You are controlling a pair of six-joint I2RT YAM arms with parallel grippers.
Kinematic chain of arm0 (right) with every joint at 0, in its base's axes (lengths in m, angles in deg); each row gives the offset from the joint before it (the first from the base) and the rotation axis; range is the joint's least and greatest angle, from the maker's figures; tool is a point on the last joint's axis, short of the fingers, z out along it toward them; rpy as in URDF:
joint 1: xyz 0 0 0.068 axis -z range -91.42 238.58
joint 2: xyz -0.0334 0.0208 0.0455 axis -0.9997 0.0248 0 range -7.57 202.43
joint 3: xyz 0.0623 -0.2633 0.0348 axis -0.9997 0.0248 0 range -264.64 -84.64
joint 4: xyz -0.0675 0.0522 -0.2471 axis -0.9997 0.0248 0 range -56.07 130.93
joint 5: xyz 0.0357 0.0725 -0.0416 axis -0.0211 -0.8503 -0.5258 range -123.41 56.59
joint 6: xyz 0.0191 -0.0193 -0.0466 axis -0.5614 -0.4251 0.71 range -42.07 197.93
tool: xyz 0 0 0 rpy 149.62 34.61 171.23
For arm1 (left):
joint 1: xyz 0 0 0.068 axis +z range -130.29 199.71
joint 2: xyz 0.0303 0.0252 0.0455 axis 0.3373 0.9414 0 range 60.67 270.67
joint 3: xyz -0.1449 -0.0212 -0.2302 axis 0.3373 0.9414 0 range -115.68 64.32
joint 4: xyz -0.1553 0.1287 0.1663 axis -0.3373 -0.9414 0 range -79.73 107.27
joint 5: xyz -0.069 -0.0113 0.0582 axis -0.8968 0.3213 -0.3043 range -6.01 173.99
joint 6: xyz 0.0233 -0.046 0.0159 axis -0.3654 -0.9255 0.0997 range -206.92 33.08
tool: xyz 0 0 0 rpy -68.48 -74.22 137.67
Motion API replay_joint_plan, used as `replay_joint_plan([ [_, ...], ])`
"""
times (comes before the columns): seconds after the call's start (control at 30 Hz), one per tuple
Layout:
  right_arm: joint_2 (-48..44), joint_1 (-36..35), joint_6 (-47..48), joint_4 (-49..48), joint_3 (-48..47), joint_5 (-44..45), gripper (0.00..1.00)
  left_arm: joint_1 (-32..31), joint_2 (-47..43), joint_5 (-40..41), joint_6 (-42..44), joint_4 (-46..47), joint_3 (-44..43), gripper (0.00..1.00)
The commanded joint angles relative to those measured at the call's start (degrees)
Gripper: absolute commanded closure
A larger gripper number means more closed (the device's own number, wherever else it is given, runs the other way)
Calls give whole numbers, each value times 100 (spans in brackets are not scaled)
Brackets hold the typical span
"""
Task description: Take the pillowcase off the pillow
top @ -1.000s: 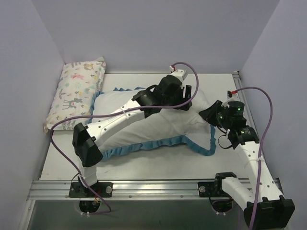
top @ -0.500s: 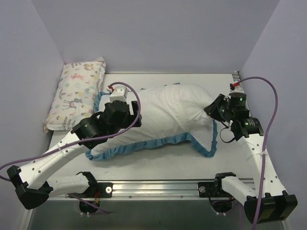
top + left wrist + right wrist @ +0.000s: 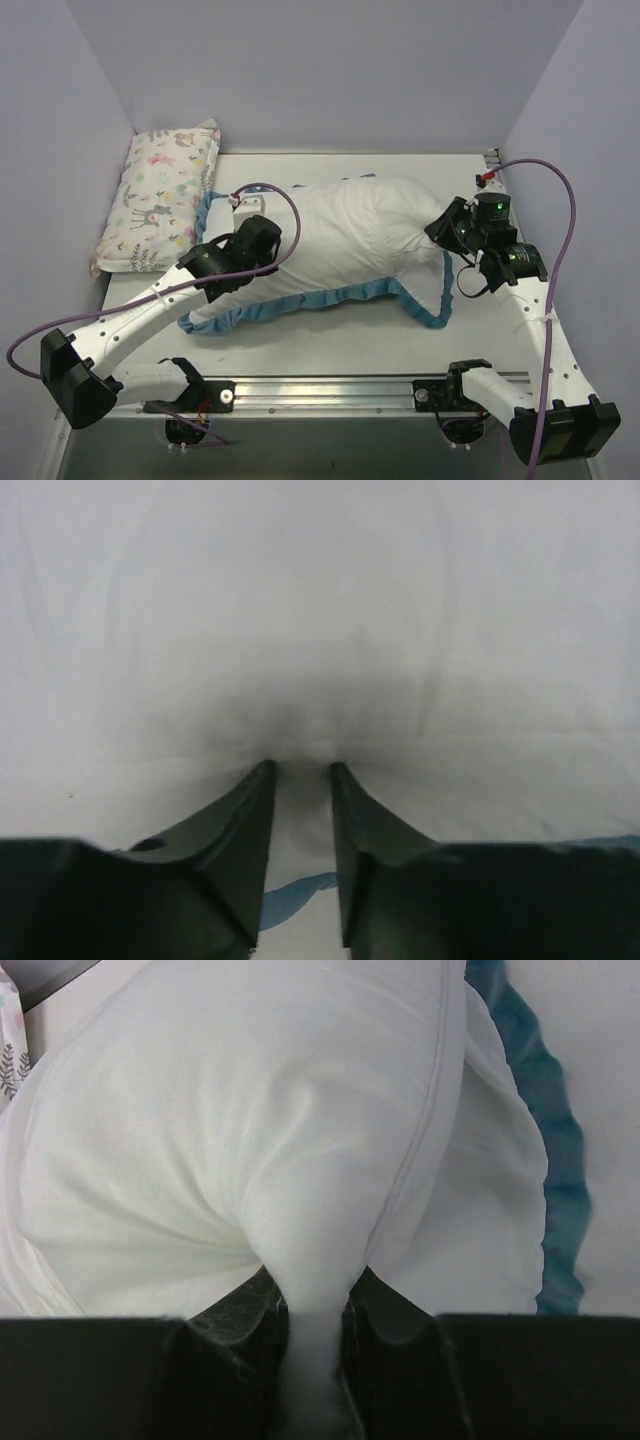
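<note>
Centrally on the worktop (image 3: 330, 350), the soft, light pillow (image 3: 360, 225) is laid, its corner pinched in the right hand (image 3: 310, 1305). The limp pillowcase (image 3: 300, 303) is best taken by its trim. The left hand (image 3: 302, 770) is narrowed against white cloth; whether anything is held cannot be told.

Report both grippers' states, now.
Left gripper: partly open, closing at the pillowcase fabric.
Right gripper: closed on a corner of the pillow.

the pale table (image 3: 330, 335) holds a small pillow (image 3: 160, 195) with animals on it, far left by the wall. in the middle lies the pillowcase (image 3: 425, 292), white with a blue frilly edge, with the big white pillow (image 3: 360, 225) on it.
</note>
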Motion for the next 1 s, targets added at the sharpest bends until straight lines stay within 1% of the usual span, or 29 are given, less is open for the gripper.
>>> replay_joint_plan([
  [0.0, -70, -3, 170, -218, -346, 286, 100, 447, -201, 128, -9, 150, 77, 73],
  [0.03, -61, -3, 179, -200, -364, 303, 100, 527, -263, 102, 61, 150, 95, 86],
  [0.07, -61, -3, 196, -191, -390, 304, 100, 597, -289, 24, 97, 150, 104, 95],
  [0.1, -61, 6, 197, -174, -399, 330, 100, 720, -307, 5, 141, 141, 95, 100],
  [0.23, -61, 59, 223, -121, -452, 339, 100, 949, -421, 75, 308, 62, -2, 100],
  [0.33, -61, 42, 188, -103, -478, 225, 100, 967, -535, -397, 509, 254, -98, 100],
  [0.37, -61, 41, 188, -112, -478, 225, 100, 923, -553, -808, 545, 351, -107, 80],
  [0.4, -61, 33, 188, -112, -469, 225, 100, 827, -553, -882, 563, 404, -142, 64],
  [0.43, -61, 33, 179, -103, -469, 225, 100, 513, -545, -691, 476, 387, -151, 45],
  [0.5, -52, 24, 179, -103, -461, 225, 100, 116, -553, -444, 379, 370, -151, 21],
  [0.53, -61, 24, 179, -95, -460, 225, 100, -199, -536, -304, 213, 361, -134, 19],
  [0.6, -78, 24, 188, -95, -478, 216, 100, -456, -414, -136, 28, 282, -125, 15],
  [0.63, -87, 15, 179, -77, -495, 216, 100, -579, -343, 73, -138, 256, -107, 14],
  [0.67, -96, 24, 179, -77, -504, 216, 100, -702, -264, 180, -227, 221, -90, 11],
  [0.7, -105, 6, 170, -60, -513, 216, 100, -720, -98, 294, -393, 220, -72, 5],
  [0.8, -131, -11, 188, -42, -522, 233, 100, -721, 114, 707, -562, 334, -11, 5],
  [0.83, -131, -3, 205, -7, -522, 251, 100, -695, 167, 865, -562, 378, -2, 12],
  [0.87, -122, -11, 249, 19, -548, 277, 100, -581, 220, 858, -536, 405, -37, 19],
  [0.9, -113, -3, 267, 54, -557, 321, 100, -528, 316, 849, -492, 405, -72, 29],
  [0.93, -105, -3, 276, 72, -566, 347, 100, -484, 360, 901, -396, 413, -98, 51],
  [0.97, -113, -3, 293, 99, -601, 356, 100, -422, 378, 902, -360, 405, -98, 65],
])
